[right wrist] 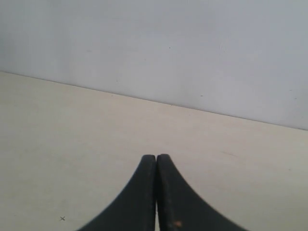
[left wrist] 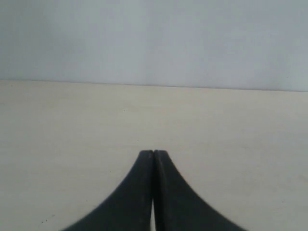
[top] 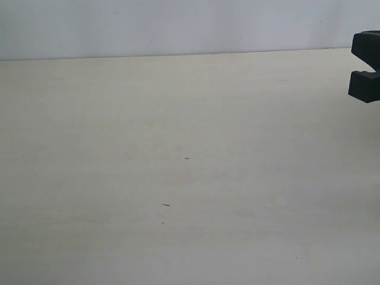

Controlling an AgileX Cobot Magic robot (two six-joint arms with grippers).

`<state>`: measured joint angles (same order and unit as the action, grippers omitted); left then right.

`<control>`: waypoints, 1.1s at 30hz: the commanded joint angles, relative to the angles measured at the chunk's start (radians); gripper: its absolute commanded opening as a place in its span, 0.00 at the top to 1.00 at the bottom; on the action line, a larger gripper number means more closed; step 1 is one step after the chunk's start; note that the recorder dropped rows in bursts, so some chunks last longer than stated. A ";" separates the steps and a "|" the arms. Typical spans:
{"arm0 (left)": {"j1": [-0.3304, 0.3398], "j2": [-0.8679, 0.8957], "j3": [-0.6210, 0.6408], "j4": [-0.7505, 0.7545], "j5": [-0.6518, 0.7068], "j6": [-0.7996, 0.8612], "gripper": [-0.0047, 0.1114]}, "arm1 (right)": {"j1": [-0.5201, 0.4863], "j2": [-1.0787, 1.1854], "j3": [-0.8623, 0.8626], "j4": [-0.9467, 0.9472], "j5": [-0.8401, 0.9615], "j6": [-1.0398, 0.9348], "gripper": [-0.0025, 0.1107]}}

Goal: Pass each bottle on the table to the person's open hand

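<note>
No bottles show in any view, and the person's open hand is out of view too. The pale cream table (top: 178,178) fills the exterior view. My left gripper (left wrist: 153,152) is shut, its black fingertips pressed together with nothing between them, hovering over bare tabletop. My right gripper (right wrist: 156,156) is also shut and holds nothing, pointing across the table toward the wall. A black robot part (top: 365,66) juts in at the right edge of the exterior view; I cannot tell which piece of the arm it is.
A plain grey-white wall (top: 178,27) rises behind the table's far edge (top: 178,55). A few tiny dark specks (top: 165,205) mark the tabletop.
</note>
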<state>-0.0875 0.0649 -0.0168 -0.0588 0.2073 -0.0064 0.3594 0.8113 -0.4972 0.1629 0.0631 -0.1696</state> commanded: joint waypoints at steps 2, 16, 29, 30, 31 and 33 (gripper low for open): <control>0.009 -0.051 0.017 0.004 0.057 0.006 0.95 | 0.001 -0.007 0.004 0.003 -0.005 -0.002 0.98; 0.009 -0.065 0.017 0.004 0.146 0.006 0.95 | 0.001 -0.007 0.004 0.005 -0.005 -0.002 0.98; 0.009 -0.065 0.017 0.004 0.146 0.006 0.95 | 0.001 -0.007 0.004 0.005 -0.005 -0.002 0.98; 0.009 -0.065 0.017 0.004 0.146 0.006 0.95 | 0.001 -0.007 0.004 0.005 -0.005 -0.002 0.98; 0.009 -0.065 0.017 0.004 0.146 0.006 0.95 | 0.001 -0.007 0.004 0.005 -0.005 -0.002 0.98; 0.009 -0.065 0.017 0.004 0.146 0.006 0.95 | 0.001 -0.007 0.004 0.005 -0.005 -0.002 0.98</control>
<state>-0.0811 0.0064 -0.0016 -0.0588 0.3583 0.0000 0.3594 0.8113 -0.4972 0.1667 0.0631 -0.1696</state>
